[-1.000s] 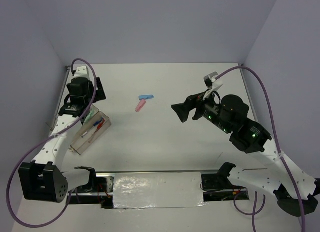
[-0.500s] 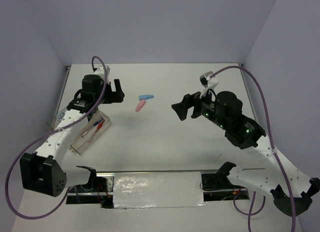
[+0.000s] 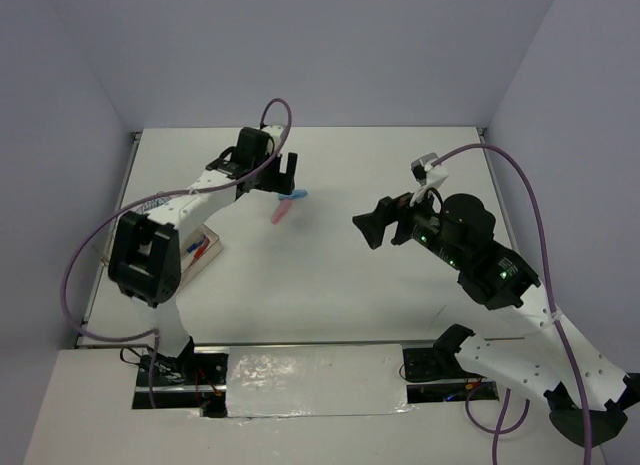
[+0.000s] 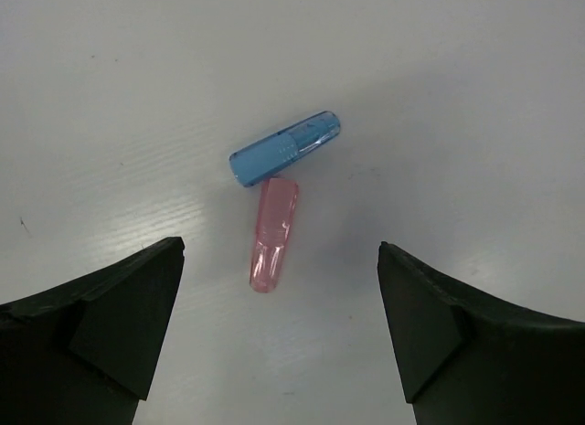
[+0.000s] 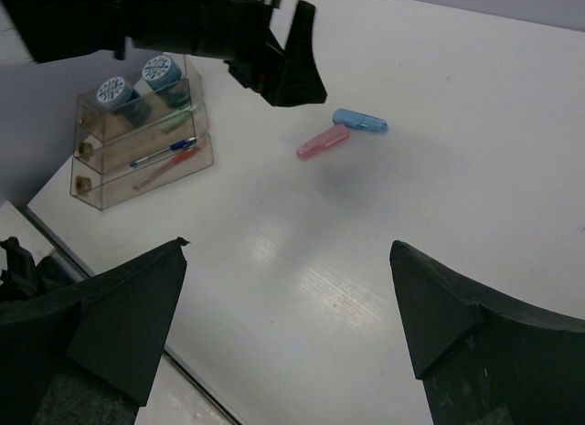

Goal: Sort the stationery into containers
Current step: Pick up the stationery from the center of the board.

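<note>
Left gripper, jaws wide, hovers over the touching blue capsule and pink capsule on the white table. Right gripper gapes empty, well apart. The clear tray at the left holds patterned discs and pens. Lilac walls.

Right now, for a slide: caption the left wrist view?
Open left gripper above touching blue capsule and pink capsule on the white table.

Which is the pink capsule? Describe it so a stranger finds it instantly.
On the white table, look just beneath the open left tool, where two capsules lie. The pink capsule is the paler, nearer one, its end against the blue capsule's side.
</note>
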`<state>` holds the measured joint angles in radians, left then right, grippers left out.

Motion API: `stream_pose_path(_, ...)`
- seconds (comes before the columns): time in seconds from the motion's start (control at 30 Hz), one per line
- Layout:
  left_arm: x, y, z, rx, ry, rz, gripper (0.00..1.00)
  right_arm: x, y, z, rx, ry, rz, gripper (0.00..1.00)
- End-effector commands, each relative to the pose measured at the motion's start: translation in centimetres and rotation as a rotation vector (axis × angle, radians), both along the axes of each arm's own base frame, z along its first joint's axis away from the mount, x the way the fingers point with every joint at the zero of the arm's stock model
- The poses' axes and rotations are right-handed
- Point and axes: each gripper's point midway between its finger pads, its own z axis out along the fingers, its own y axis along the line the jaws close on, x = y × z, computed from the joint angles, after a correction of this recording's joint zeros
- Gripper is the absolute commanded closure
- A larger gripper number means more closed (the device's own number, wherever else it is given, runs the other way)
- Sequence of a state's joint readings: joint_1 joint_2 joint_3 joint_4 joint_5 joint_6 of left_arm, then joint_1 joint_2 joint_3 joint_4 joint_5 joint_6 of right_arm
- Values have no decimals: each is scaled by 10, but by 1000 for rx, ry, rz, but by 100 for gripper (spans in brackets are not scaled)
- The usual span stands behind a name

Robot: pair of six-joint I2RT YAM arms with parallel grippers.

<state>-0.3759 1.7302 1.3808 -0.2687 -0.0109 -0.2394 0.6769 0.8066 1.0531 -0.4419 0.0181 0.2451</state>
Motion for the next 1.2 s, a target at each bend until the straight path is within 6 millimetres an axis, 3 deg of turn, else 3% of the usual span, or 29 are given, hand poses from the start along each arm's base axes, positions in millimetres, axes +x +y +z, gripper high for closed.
stream_pose_path(0.0,32,-7,-8,82,-33,-71,1,-5,-8,-7,-5,1,-11,0)
stream_pose_path(0.07,36,-8,-45,131,64,-83,3,-4,-10,-20,-22,20,-17,0)
stream_pose_path(0.1,45,-10,-41,135,57,-74,4,-3,-12,-24,-31,25,-30,0)
stream_pose_path(0.13,46,-8,-50,152,89,-59,6,-2,-13,-28,-39,31,-34,0)
stream_pose_path(0.17,40,-1,-71,192,160,-39,7,-1,-14,-33,-48,38,-40,0)
stream_pose_path(0.27,36,-3,-82,197,164,-38,8,2,-11,-39,-56,45,-33,0)
stream_pose_path(0.47,15,-2,-133,241,249,-36,13,4,0,-41,-51,47,15,0)
stream_pose_path(0.57,8,-5,-148,268,275,-40,20,2,0,-43,-56,45,23,0)
stream_pose_path(0.7,-2,-3,-159,283,306,-24,37,0,-3,-40,-50,30,21,0)
stream_pose_path(0.73,-4,-2,-161,281,313,-16,40,-1,-2,-39,-48,30,25,0)
stream_pose_path(0.77,-7,1,-163,287,322,-6,50,-1,-2,-39,-45,28,28,0)
stream_pose_path(0.8,-11,2,-165,286,336,4,76,-1,-2,-38,-43,26,29,0)
stream_pose_path(0.87,-23,10,-162,291,355,35,96,-2,-1,-37,-41,27,32,0)
stream_pose_path(0.9,-29,11,-160,276,362,53,100,-2,-1,-37,-39,27,33,0)
stream_pose_path(0.93,-30,10,-143,249,331,63,100,-2,-1,-36,-37,24,33,0)
stream_pose_path(1.0,-46,16,-139,237,336,76,100,-3,0,-34,-32,23,40,0)
stream_pose_path(1.17,-43,45,-75,329,251,141,100,-5,3,-28,-12,8,60,0)
